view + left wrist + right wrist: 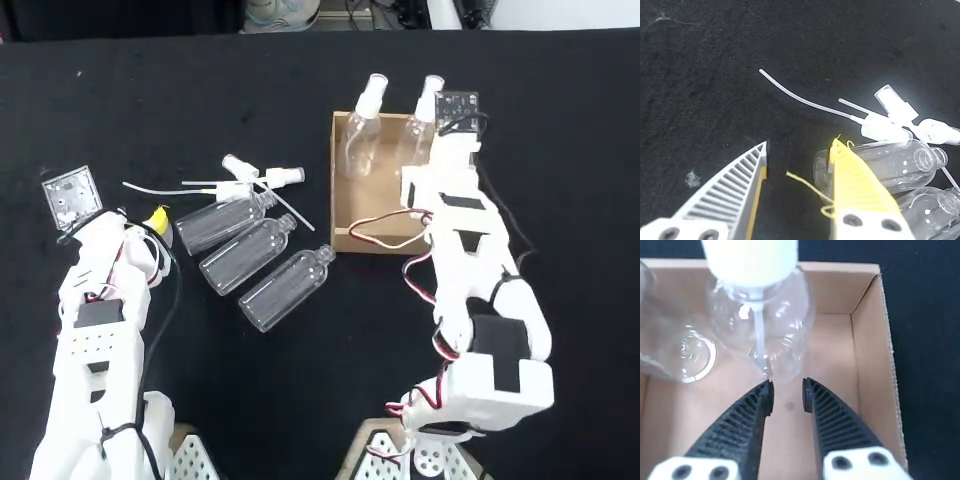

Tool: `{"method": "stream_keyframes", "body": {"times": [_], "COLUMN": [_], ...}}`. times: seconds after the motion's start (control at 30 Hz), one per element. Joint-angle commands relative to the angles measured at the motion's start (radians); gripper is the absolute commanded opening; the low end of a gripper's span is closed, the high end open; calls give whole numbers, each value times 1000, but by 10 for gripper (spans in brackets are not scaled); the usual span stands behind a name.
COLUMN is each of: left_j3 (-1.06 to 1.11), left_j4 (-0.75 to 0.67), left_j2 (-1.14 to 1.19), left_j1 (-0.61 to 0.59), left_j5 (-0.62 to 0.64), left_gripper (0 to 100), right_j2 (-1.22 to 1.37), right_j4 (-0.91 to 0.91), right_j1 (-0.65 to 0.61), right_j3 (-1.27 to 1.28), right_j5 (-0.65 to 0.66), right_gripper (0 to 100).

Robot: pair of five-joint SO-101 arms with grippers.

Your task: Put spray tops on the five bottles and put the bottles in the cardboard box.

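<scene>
While two capped bottles stand in the box: I judge two of five done, three to go.
Right pincer: over the box, tips pointing down into it, jaws a narrow gap apart, gripping nothing; one capped bottle sits just beyond my tips.
Left pincer: half open, empty, low over the table, yellow finger just beside the base of a bare bottle.
Bare bottles: three, lying side by side on the table between my arms, no tops on.
Tops: three loose, bunched just past the bottle necks, tubes crossing each other.
Thread: loose yellow strand hanging off my left finger.
Risk, right side: bottles look empty and light; if I lift out crooked, a finger could clip the near one and tip it onto its neighbour.
Risk, box: nothing pins it down, so a bump from my arm would probably slide it.
Risk, left side: bare bottles are round and lying flat; a nudge from the yellow finger before I close could roll one away or into the others.
Risk, tops: crossed tubes mean grabbing one top may drag the rest; a thin tube could bend and miss the neck.
Risk, thread: might snag on a tube or neck.
</scene>
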Motion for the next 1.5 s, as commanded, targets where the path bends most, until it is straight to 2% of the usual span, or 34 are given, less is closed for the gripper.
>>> {"method": "stream_keyframes", "body": {"times": [0.0, 0.4, 0.67, 0.93, 1.1, 1.27, 1.47], "left_j3": [-12, -10, 1, 4, 2, 1, 4], "left_j4": [-15, -12, -18, -18, -18, -18, -18], "left_j2": [-6, -5, -8, -8, -8, -8, -8], "left_j1": [-5, -7, -5, -4, -4, -4, -5], "left_j5": [6, 6, 8, 8, 8, 8, 8], "left_gripper": [198, 198, 198, 198, 198, 198, 198], "right_j2": [-8, -4, -13, -160, -239, -220, -105], "right_j4": [-31, -32, -31, -23, -23, 20, 21], "right_j1": [-15, -80, -77, -84, -41, -5, -5], "right_j3": [-56, -56, -56, 74, 128, 76, -30], "right_j5": [5, 2, 0, 0, -2, -101, -120], "right_gripper": [78, 76, 75, 75, 75, 75, 75]}}
